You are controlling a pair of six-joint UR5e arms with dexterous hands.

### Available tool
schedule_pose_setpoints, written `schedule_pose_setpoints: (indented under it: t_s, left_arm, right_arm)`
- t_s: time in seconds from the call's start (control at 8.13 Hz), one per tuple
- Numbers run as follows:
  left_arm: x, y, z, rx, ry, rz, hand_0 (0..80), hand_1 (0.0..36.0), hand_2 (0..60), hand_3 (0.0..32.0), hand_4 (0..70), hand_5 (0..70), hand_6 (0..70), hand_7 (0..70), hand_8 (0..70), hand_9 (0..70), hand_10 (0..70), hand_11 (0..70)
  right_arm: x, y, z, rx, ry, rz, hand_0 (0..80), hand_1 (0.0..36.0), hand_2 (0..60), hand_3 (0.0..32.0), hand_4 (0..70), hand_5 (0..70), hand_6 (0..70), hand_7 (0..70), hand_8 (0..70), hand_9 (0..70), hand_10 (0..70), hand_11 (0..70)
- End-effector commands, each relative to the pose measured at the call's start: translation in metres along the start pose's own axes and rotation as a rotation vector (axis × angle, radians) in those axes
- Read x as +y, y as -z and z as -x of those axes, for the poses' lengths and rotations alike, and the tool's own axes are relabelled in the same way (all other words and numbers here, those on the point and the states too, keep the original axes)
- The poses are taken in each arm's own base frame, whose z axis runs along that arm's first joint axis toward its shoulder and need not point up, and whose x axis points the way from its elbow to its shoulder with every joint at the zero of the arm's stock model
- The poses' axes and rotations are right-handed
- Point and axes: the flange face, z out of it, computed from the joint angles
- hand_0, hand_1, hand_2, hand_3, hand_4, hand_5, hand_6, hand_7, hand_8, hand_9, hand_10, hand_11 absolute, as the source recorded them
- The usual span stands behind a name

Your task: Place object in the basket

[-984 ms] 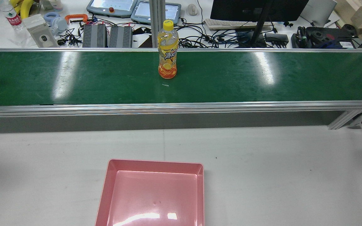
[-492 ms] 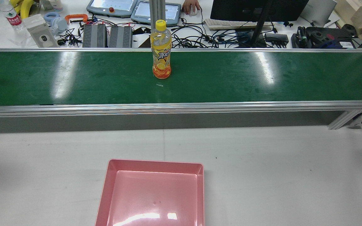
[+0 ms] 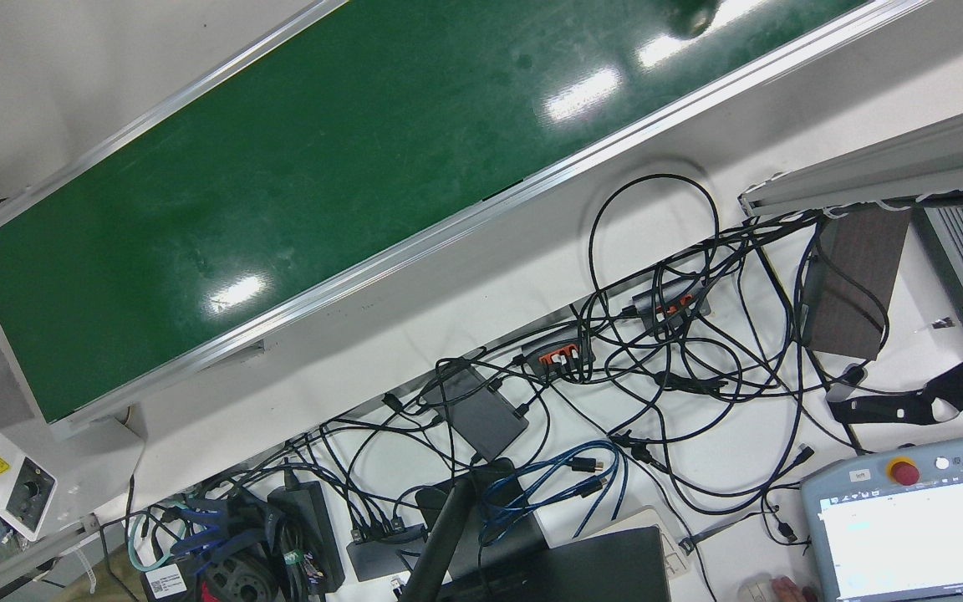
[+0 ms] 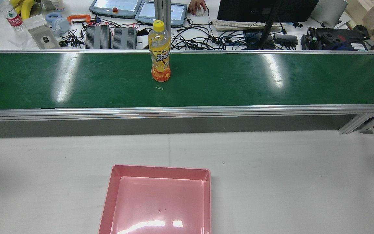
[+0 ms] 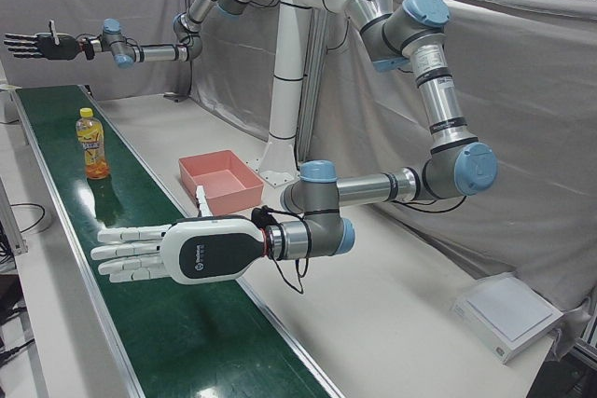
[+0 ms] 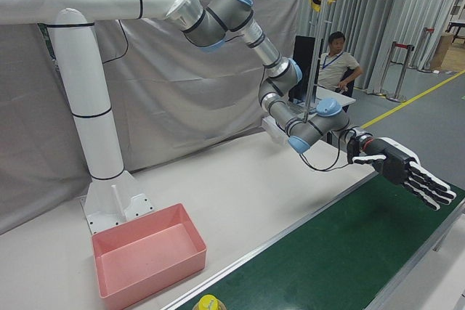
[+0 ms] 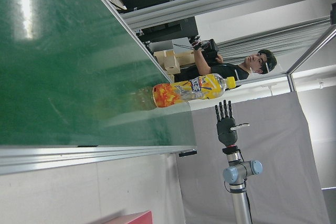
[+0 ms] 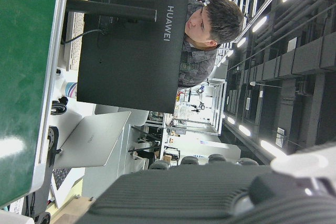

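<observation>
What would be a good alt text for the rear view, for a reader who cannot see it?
An orange drink bottle with a yellow cap stands upright on a long green conveyor belt, left of its middle. Nearer the camera, an empty pink basket sits on the white table. Neither robot hand appears here.

pink basket [image 4: 156, 201] near edge cropped, bottle [image 6: 205, 303] mostly cropped

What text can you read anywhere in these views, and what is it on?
"HUAWEI": back of the monitor.
"UNIVERSAL RO", cut off at the edge: teach pendant.
Bottle label: stylised characters, not legible.
Yellow warning triangle, no words: control box.
Hand logo: too small.
</observation>
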Motion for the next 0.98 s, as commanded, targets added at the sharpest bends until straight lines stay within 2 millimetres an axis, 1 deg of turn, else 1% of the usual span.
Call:
schedule_pose_setpoints:
  t_s: [0.0,0.12,0.25,0.37,0.49,0.61,0.74,0.86]
  left_arm:
    - [0.001,-0.001,0.002,-0.002,0.002,0.003,51.7,10.2,0.0,0.0,6.2,2.1,0.0,0.0,0.0,0.0,3.3,6.7]
    - [0.004,-0.002,0.012,-0.019,0.0,0.007,51.9,10.0,0.0,0.0,6.2,2.0,0.0,0.0,0.0,0.0,3.6,7.1]
    - [0.015,-0.005,0.032,-0.059,-0.013,0.006,52.5,10.3,0.0,0.0,6.4,2.5,0.0,0.0,0.0,0.0,3.9,7.6]
    - [0.024,-0.009,0.04,-0.076,-0.039,0.004,52.7,10.3,0.0,0.0,6.4,3.1,0.0,0.0,0.0,0.0,3.8,7.4]
    - [0.029,-0.012,0.052,-0.1,-0.036,-0.003,52.9,10.4,0.0,0.0,6.4,4.1,0.0,0.0,0.0,0.0,4.0,7.8]
    - [0.049,-0.034,0.053,-0.102,-0.037,0.008,52.6,10.2,0.0,0.0,6.3,4.0,0.0,0.0,0.0,0.0,4.0,7.7]
    - [0.067,-0.054,0.05,-0.098,-0.049,0.016,52.1,10.0,0.0,0.0,6.0,3.9,0.0,0.0,0.0,0.0,4.2,8.0]
    - [0.089,-0.073,0.058,-0.105,-0.042,0.041,51.7,10.0,0.0,0.0,5.4,3.5,0.0,0.0,0.0,0.0,4.4,8.2]
  right_arm:
    - [0.0,0.0,0.0,0.0,0.0,0.0,0.0,0.0,0.0,0.0,0.0,0.0,0.0,0.0,0.0,0.0,0.0,0.0]
    - [0.0,0.0,0.0,0.0,0.0,0.0,0.0,0.0,0.0,0.0,0.0,0.0,0.0,0.0,0.0,0.0,0.0,0.0]
    - [0.0,0.0,0.0,0.0,0.0,0.0,0.0,0.0,0.0,0.0,0.0,0.0,0.0,0.0,0.0,0.0,0.0,0.0]
    - [0.0,0.0,0.0,0.0,0.0,0.0,0.0,0.0,0.0,0.0,0.0,0.0,0.0,0.0,0.0,0.0,0.0,0.0]
    - [0.0,0.0,0.0,0.0,0.0,0.0,0.0,0.0,0.0,0.0,0.0,0.0,0.0,0.0,0.0,0.0,0.0,0.0]
    - [0.0,0.0,0.0,0.0,0.0,0.0,0.0,0.0,0.0,0.0,0.0,0.0,0.0,0.0,0.0,0.0,0.0,0.0]
    - [0.0,0.0,0.0,0.0,0.0,0.0,0.0,0.0,0.0,0.0,0.0,0.0,0.0,0.0,0.0,0.0,0.0,0.0]
    - [0.0,0.0,0.0,0.0,0.0,0.0,0.0,0.0,0.0,0.0,0.0,0.0,0.0,0.0,0.0,0.0,0.0,0.0]
